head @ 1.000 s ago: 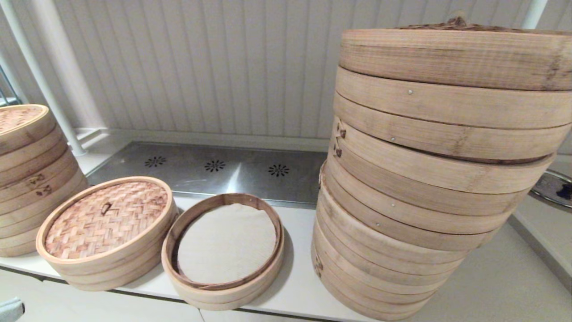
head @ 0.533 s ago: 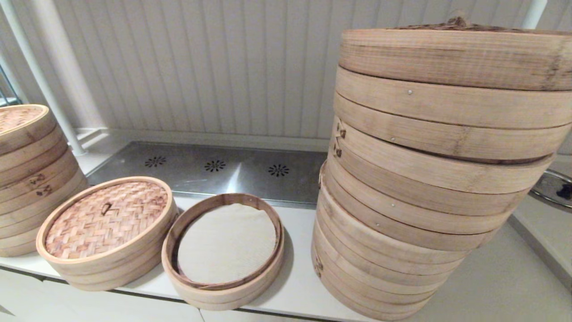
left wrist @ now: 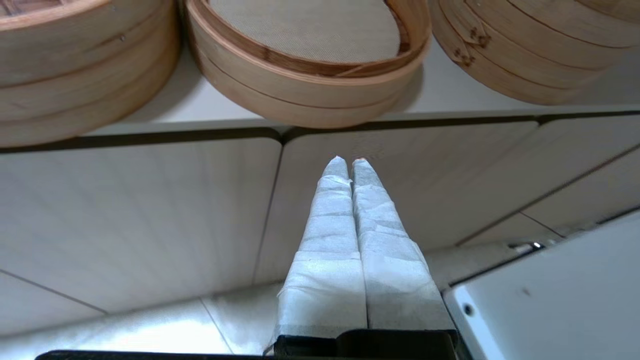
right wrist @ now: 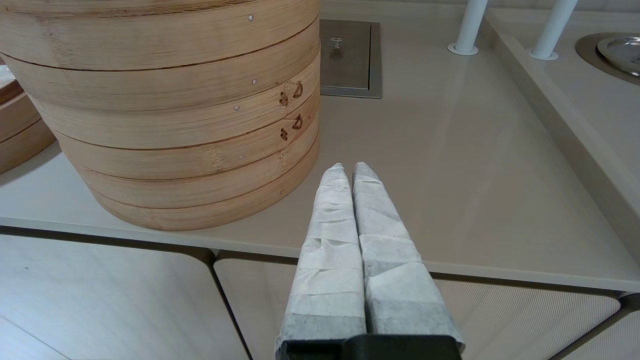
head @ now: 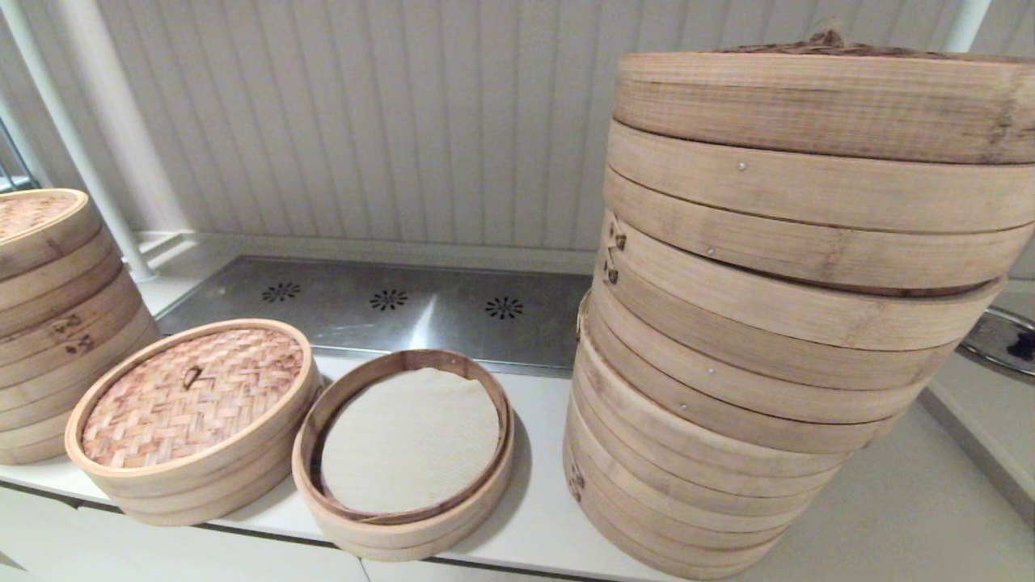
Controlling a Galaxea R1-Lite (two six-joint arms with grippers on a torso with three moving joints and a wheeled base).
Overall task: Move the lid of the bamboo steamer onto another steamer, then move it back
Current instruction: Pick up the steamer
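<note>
White slatted wall behind a pale desk [head: 542, 501] with a steel vent plate [head: 388, 311] set in at the back. Lid [head: 190, 392] sits closed on the small steamer at front left, woven top up, centre loop visible. Just beside it on its right, near touching, is the open steamer [head: 404, 453] with a pale liner sheet lying inside; in the left wrist view that liner looks finely textured [left wrist: 305, 30]. Big stack [head: 776, 323] of large baskets stands to the right of that, topped by a big lid with a knot. Medium stack [head: 57, 323] is at the far left edge, touching or nearly touching the lidded steamer. Neither arm shows in the head view. Left tool [left wrist: 349, 161] is below the desk edge in front of the cabinet doors, padded fingers pressed together, holding nothing, pointing up toward the open steamer. Right tool [right wrist: 348, 165] is low at the desk's front edge, just beside the big stack's base [right wrist: 200, 150], fingers likewise closed and empty. Two white posts [right wrist: 467, 25] stand on the desk further back on that side
</note>
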